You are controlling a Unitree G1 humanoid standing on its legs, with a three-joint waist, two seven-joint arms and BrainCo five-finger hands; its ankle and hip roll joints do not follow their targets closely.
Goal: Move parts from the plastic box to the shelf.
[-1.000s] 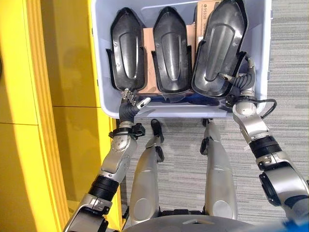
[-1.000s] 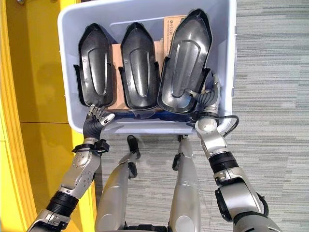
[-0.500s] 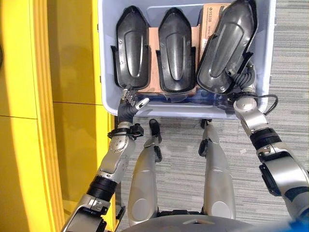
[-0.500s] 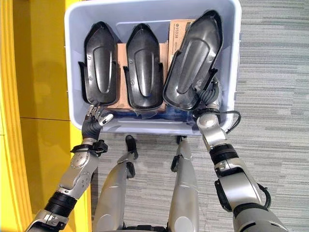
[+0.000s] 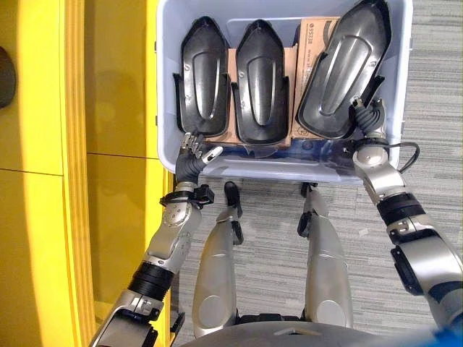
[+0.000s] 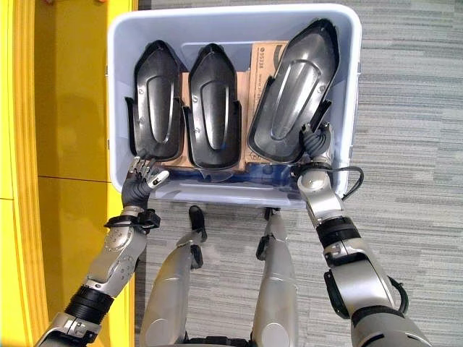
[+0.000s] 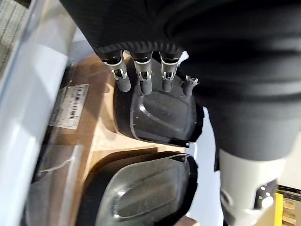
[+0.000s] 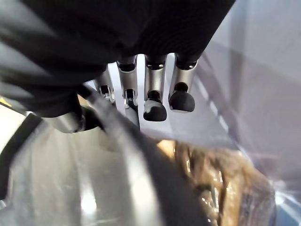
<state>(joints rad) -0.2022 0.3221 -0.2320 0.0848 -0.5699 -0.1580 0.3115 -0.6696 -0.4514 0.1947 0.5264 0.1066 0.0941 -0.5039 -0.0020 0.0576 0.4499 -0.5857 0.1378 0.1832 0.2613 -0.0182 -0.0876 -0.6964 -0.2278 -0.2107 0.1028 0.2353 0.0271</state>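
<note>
At the far left stood a yellow shelf (image 5: 79,173), its upright running alongside the box (image 6: 120,108) and just beside the box's left wall. The box was pale blue-grey plastic and sat on grey carpet (image 6: 405,130). The left hand (image 5: 194,150) hovered at the box's near left corner, fingers (image 7: 144,81) relaxed and holding nothing, their dark tips just over the near end of the left part (image 5: 202,87). That part lay lengthwise in the box (a black moulded shell, pointed end away from the robot). Just right of it lay the middle part (image 5: 260,83), the same shape and the same way round, its side just clear of the left one. Brown cardboard (image 6: 262,61) showed beneath and between the parts, with a printed label on it. Farther right, the right part (image 6: 293,101) was tilted, its far end leaning toward the box's right wall. The right hand (image 6: 317,139) was at the part's near end, fingers (image 8: 154,99) curled over the shell's rim, grasping it.
</note>
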